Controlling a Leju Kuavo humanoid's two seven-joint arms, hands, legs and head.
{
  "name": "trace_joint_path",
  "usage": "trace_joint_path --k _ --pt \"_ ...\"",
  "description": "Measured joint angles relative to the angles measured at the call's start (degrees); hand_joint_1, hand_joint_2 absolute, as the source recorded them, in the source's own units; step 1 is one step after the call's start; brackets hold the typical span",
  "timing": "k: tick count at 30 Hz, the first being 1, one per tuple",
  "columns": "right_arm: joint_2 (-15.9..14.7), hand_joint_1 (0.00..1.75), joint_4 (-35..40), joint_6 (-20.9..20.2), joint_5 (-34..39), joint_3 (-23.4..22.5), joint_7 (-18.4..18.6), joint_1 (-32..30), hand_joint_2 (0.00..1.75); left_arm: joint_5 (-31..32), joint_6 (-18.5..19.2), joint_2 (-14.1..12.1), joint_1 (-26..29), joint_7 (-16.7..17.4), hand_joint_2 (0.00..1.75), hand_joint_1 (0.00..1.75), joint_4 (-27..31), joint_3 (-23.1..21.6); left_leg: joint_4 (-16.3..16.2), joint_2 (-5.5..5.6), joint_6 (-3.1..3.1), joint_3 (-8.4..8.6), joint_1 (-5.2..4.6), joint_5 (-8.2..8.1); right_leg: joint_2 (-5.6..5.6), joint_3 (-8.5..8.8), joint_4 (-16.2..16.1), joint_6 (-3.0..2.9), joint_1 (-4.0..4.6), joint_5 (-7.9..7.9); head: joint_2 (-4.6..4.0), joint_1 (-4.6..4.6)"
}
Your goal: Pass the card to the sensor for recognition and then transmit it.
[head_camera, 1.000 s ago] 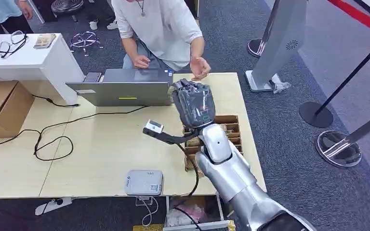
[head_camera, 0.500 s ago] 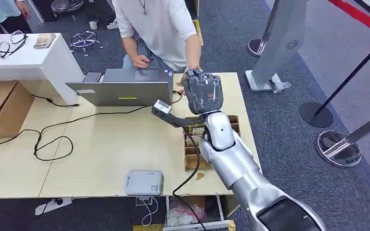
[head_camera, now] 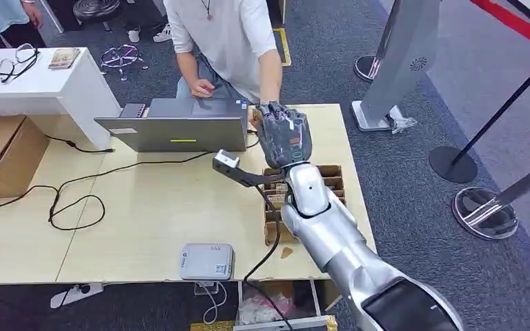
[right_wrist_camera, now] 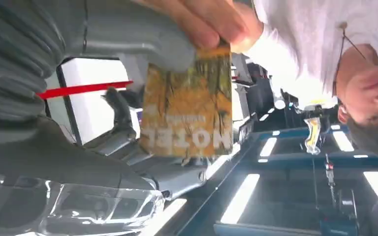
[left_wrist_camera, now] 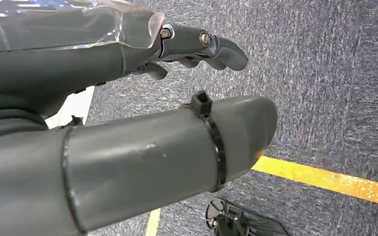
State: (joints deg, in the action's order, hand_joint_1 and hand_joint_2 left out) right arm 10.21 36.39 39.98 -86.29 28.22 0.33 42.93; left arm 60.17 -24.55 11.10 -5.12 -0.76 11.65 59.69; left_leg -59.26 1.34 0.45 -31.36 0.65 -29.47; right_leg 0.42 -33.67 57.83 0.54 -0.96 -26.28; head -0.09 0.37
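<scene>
Orange-and-yellow card (right_wrist_camera: pixel 187 103) printed with "HOTEL" in pale letters — held flat-on to the right wrist camera, pinched at one edge by a person's fingers (right_wrist_camera: pixel 202 22). Grey sensor (head_camera: pixel 207 261) box — flat at the bench's (head_camera: pixel 145 207) near edge.

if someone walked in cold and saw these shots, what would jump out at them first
Most striking is the handover at the far edge of the table: the right hand is raised toward a person in a white shirt, whose hand pinches the orange card that the robot's fingers also hold. Next, the open grey laptop beside them, and the small grey sensor box at the near edge.
</scene>
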Motion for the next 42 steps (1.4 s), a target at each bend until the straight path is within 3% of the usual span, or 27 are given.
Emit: trace_joint_path --k 4,5,14,22,29,32,36,39,40,42 --pt "0.11 0.00 -0.96 0.00 0.33 0.00 -0.35 0.05 1.75 0.11 -0.02 0.02 0.00 0.02 0.00 0.00 0.00 -0.02 0.00 0.00 0.00 0.00 0.00 0.00 0.00 0.00 0.00 0.00 0.00 0.00 0.00 0.00" --pt "0.13 0.00 -1.11 0.00 0.33 0.00 -0.35 0.05 0.00 0.13 -0.07 0.02 0.01 0.00 0.00 0.00 0.00 -0.02 0.00 0.00 0.00 0.00 0.00 0.00 0.00 0.00 0.00 0.00 0.00 0.00 0.00 0.00" --pt "-0.61 0.00 2.30 0.02 1.25 -1.12 -1.14 -2.60 0.00 2.32 0.28 0.02 0.01 -0.02 0.00 0.00 0.00 -1.38 0.00 0.01 0.00 0.02 -0.01 0.00 0.00 -0.02 -0.01 0.00 0.00 0.00 0.00 0.00" --pt "-3.59 0.00 12.55 0.02 9.40 -6.21 -10.89 -9.60 0.00 3.72 1.27 -0.15 -0.03 0.04 0.00 0.00 0.00 -2.69 0.00 -0.03 0.01 0.01 -0.01 -0.02 0.04 -0.03 -0.02 0.01 -0.01 0.00 0.00 0.00" --pt "-4.50 0.00 13.36 -0.61 20.97 -7.04 -19.13 -10.00 0.00 2.29 1.84 -0.68 -0.03 0.20 0.00 0.00 0.00 -2.82 0.00 -0.04 0.00 0.01 0.01 -0.01 0.03 -0.03 0.00 0.00 0.01 0.00 0.00 -0.02" --pt "-4.50 0.00 13.16 -3.96 23.13 -6.12 -20.09 -9.55 0.00 0.74 1.62 -0.87 0.03 0.70 0.00 0.00 0.00 -2.80 0.00 -0.04 0.00 0.01 0.01 0.00 0.03 -0.02 0.02 0.00 0.01 0.00 0.00 -0.02" --pt "-4.85 0.00 14.90 -11.40 24.09 -2.82 -17.66 -9.85 0.00 -0.72 0.96 -0.92 0.15 0.87 0.00 0.00 0.00 -2.36 0.00 -0.01 0.00 0.00 0.01 0.00 0.02 -0.03 0.02 0.00 0.01 0.00 0.00 -0.02" --pt "-5.68 0.00 16.17 -13.35 24.43 -0.22 -16.79 -10.28 0.00 -1.38 0.68 -0.92 0.22 1.05 0.00 0.00 0.02 -2.19 0.00 -0.02 0.00 0.00 0.00 -0.01 0.02 -0.03 0.01 0.00 0.00 -0.01 0.00 0.00" --pt "-5.95 0.00 16.46 -13.84 24.57 0.48 -16.52 -10.41 1.75 -1.57 0.66 -0.90 0.22 1.03 0.00 0.00 0.00 -2.05 0.00 -0.02 0.00 -0.01 0.00 -0.01 0.02 -0.03 0.00 0.01 0.00 -0.01 0.00 0.00" --pt "-6.43 0.00 16.66 -14.36 25.01 1.64 -16.13 -10.65 1.75 -1.97 0.52 -0.90 0.23 1.03 0.00 0.00 0.00 -1.66 0.00 -0.02 0.00 -0.01 -0.01 -0.01 0.02 -0.03 -0.01 0.01 0.00 -0.01 0.00 -0.02"
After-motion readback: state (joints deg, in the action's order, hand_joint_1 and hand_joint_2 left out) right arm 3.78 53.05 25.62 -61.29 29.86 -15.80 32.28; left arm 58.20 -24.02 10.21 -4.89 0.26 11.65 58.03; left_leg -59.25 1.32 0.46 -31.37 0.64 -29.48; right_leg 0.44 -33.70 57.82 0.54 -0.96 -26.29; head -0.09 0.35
